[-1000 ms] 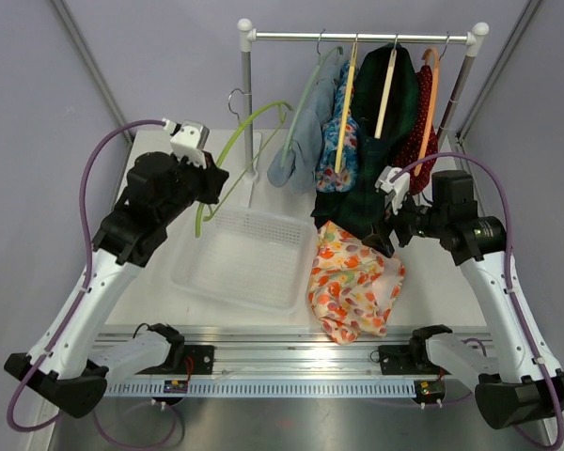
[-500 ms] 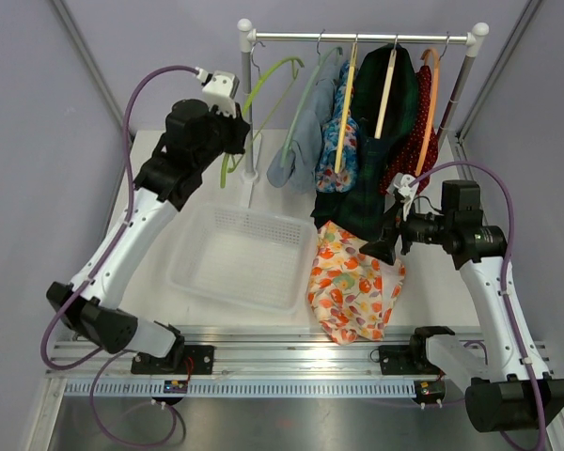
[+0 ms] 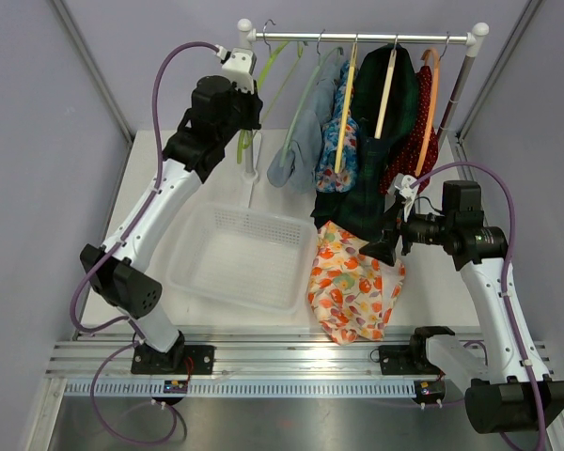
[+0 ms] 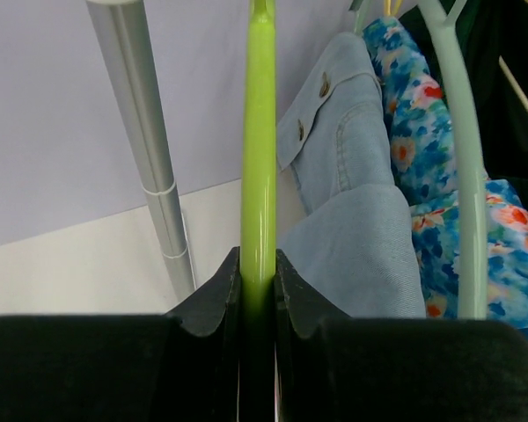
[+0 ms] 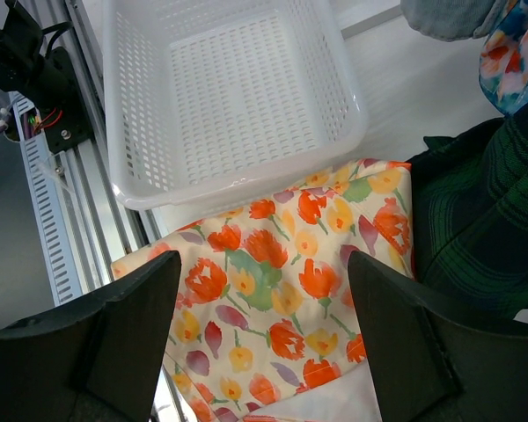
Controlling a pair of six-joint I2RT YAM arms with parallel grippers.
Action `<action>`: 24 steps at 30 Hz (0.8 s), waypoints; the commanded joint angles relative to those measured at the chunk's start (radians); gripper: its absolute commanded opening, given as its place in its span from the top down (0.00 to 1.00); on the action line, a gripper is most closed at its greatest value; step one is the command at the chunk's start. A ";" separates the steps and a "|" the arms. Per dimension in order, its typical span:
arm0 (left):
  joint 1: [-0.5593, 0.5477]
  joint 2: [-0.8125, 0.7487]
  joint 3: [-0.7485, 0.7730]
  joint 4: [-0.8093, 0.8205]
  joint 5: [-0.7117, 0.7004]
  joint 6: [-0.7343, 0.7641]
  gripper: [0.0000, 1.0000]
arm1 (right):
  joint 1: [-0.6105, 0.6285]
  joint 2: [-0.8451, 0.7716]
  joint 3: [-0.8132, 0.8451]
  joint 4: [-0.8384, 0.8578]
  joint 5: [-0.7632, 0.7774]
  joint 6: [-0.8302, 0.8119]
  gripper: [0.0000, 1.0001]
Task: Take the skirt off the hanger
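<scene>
Skirt, orange-flowered, lies crumpled; left end effector grips hanger, right end effector open.

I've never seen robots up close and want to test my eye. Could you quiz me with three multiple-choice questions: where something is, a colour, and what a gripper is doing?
1. Where is the orange-flowered skirt?
A) in the white basket
B) on the table beside the basket
C) on the floor

2. What colour is the hanger in the left gripper?
A) red
B) lime green
C) black

3. How is the right gripper?
A) shut on the skirt
B) shut on a hanger
C) open, holding nothing

Answers:
1 B: it lies crumpled just right of the basket.
2 B: the left wrist view shows green plastic clamped there.
3 C: its jaws stand wide apart above the skirt.
</scene>
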 commanded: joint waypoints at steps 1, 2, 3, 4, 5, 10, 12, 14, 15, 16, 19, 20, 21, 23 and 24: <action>-0.002 -0.003 0.030 0.084 -0.021 0.007 1.00 | -0.005 -0.009 0.003 0.003 -0.022 -0.021 0.15; -0.002 -0.009 0.021 0.085 -0.018 0.007 1.00 | -0.005 -0.009 0.003 0.001 -0.022 -0.023 0.15; -0.002 -0.014 0.013 0.085 -0.017 0.007 1.00 | -0.005 -0.008 0.003 0.001 -0.020 -0.023 0.15; -0.002 -0.020 -0.001 0.085 -0.014 0.007 0.98 | -0.007 -0.008 0.003 0.000 -0.020 -0.026 0.15; -0.002 -0.025 -0.009 0.082 -0.005 0.005 0.96 | -0.005 -0.008 0.003 -0.002 -0.020 -0.027 0.15; -0.002 -0.091 -0.010 0.041 0.029 -0.022 0.42 | -0.005 -0.009 0.003 -0.003 -0.002 -0.033 0.15; -0.002 -0.126 -0.021 0.020 0.028 -0.030 0.20 | -0.007 -0.014 0.003 -0.003 0.009 -0.036 0.15; -0.002 -0.183 -0.033 -0.003 0.022 -0.026 0.10 | -0.011 -0.018 0.005 -0.003 0.023 -0.038 0.15; -0.002 -0.206 -0.058 -0.028 0.023 -0.024 0.07 | -0.018 -0.020 0.005 -0.003 0.027 -0.040 0.15; -0.002 -0.266 -0.079 -0.037 0.032 -0.009 0.05 | -0.022 -0.023 0.005 -0.005 0.037 -0.040 0.15; -0.005 -0.426 -0.257 -0.028 0.200 0.002 0.02 | -0.039 -0.031 0.005 0.003 0.070 -0.033 0.15; -0.013 -0.474 -0.307 -0.027 0.236 0.002 0.01 | -0.039 -0.032 0.005 0.007 0.084 -0.029 0.15; -0.040 -0.509 -0.402 -0.034 0.268 0.007 0.01 | -0.083 -0.035 0.002 0.015 0.105 -0.021 0.15; -0.112 -0.601 -0.475 -0.072 0.255 0.025 0.01 | -0.103 -0.029 -0.006 0.024 0.119 -0.015 0.15; -0.221 -0.623 -0.513 -0.079 0.229 0.030 0.01 | -0.114 -0.028 -0.007 0.026 0.127 -0.012 0.15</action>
